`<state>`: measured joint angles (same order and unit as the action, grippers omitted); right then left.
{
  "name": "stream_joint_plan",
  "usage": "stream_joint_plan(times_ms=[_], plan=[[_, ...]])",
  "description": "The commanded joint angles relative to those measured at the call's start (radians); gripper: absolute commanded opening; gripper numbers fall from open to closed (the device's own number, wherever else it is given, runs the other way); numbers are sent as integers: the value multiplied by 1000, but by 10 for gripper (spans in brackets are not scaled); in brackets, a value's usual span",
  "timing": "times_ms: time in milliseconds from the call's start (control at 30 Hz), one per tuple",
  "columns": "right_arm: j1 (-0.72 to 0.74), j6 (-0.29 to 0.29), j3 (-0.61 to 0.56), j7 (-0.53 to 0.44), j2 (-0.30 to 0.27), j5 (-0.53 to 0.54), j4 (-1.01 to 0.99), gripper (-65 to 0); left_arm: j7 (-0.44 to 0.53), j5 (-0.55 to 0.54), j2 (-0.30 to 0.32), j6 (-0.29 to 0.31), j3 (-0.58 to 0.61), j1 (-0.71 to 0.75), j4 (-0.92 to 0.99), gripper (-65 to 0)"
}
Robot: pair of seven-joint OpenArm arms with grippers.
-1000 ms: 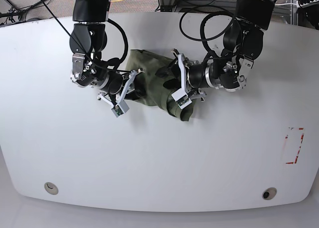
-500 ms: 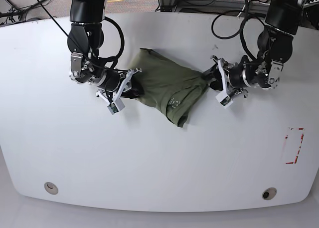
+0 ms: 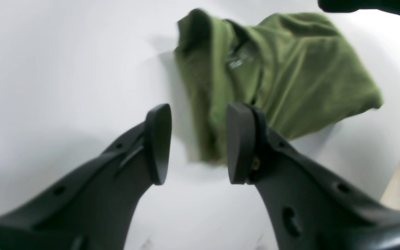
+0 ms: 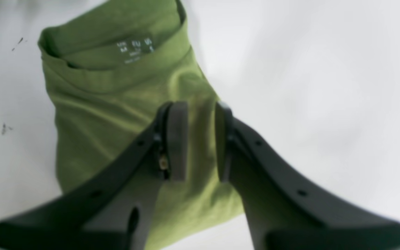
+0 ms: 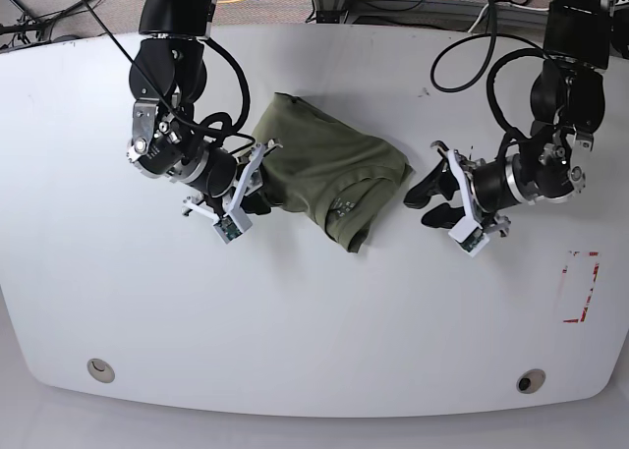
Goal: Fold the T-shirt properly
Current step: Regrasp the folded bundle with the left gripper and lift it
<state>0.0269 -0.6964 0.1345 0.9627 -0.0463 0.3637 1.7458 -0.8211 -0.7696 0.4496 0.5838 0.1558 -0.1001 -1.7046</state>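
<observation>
Base view: T-shirt [image 5: 329, 174], olive, folded into a rumpled bundle, upper middle of white table [image 5: 314, 321]. Right tool [image 5: 257, 179] at its edge, jaws slightly apart, apparently empty. Left tool [image 5: 425, 196] just beside it, jaws apart, empty.

Both arms were built of glossy black housings joined by silver metal collars, with black cables looping loosely off each. The left gripper [image 5: 428, 200] had two matte black fingers [image 3: 158, 142], broad at the base and narrowing to flat, rounded pads, with small round holes along their flanks. The right gripper [image 5: 263, 184] had the same black fingers [image 4: 177, 142], and a small brass-coloured screw sat just behind one pad. Behind each gripper a white bracket carried a small grey camera module with green on its face.
</observation>
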Motion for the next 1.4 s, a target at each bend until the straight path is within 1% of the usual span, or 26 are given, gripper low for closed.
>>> stream_joint_plan(times_ms=[0, 67, 100, 167, 267, 333, 400, 467, 533, 600, 700, 800, 867, 967, 1033, 1100, 1133, 1200, 1300, 1367], plan=[[-17, -2, 3, 5, 7, 11, 65, -523, 13, -21, -65, 2, -3, 12, -48, -418], [-34, -2, 3, 3, 6, 7, 70, -525, 4, -18, -116, 0, -3, 18, -41, -418], [-40, -2, 3, 2, 6, 2, 70, -525, -1, -3, -156, 0, 8, 20, -15, -418], [-46, -2, 1, 0, 4, 1, 58, -526, -1, 48, -194, 0, 34, 21, 24, -418], [-57, -2, 1, -9, 0, 1, 32, -526, 6, 172, -243, 0, 80, 21, 74, -418], [-58, -2, -3, -54, -28, 1, -5, -526, 6, 261, -278, 0, 83, 23, 116, -418], [-57, -2, -5, -93, -40, 1, -51, -526, 7, 310, -294, 3, 81, 21, 150, -418], [-57, -2, -5, -138, -54, 1, -106, -526, 7, 347, -294, 3, 81, 17, 182, -418], [-55, -2, -5, -169, -73, 1, -152, -526, 10, 359, -292, 3, 81, 12, 212, -418], [-55, -2, -6, -198, -86, 1, -195, -526, 35, 379, -291, 5, 61, -16, 266, -418], [-66, -2, -6, -209, -89, 1, -203, -526, 42, 393, -271, 5, 43, -51, 338, -418], [-97, -2, -12, -209, -83, 1, -197, -526, 42, 376, -262, 6, 41, -120, 387, -418], [-115, -2, -62, -209, -82, 1, -154, -528, 42, 375, -243, 6, 41, -149, 390, -418], [-134, -2, -146, -209, -82, 1, -114, -528, 42, 375, -234, 6, 40, -183, 395, -418], [-134, -2, -212, -209, -79, 1, -99, -528, 42, 375, -223, 6, 40, -206, 386, -418], [-132, -2, -289, -210, -62, 1, -93, -528, 36, 365, -211, 6, 40, -214, 366, -418], [-132, -1, -309, -210, -56, 1, -93, -528, 36, 359, -202, 6, 38, -214, 349, -418], [-107, 34, -356, -213, -37, 1, -99, -528, 36, 333, -171, 6, 28, -212, 291, -418], [-84, 44, -384, -213, -19, 11, -93, -528, 33, 290, -148, 6, 6, -198, 189, -418], [-84, 42, -381, -212, -17, 30, -73, -528, 12, 279, -137, 2, 1, -152, 107, -417]])
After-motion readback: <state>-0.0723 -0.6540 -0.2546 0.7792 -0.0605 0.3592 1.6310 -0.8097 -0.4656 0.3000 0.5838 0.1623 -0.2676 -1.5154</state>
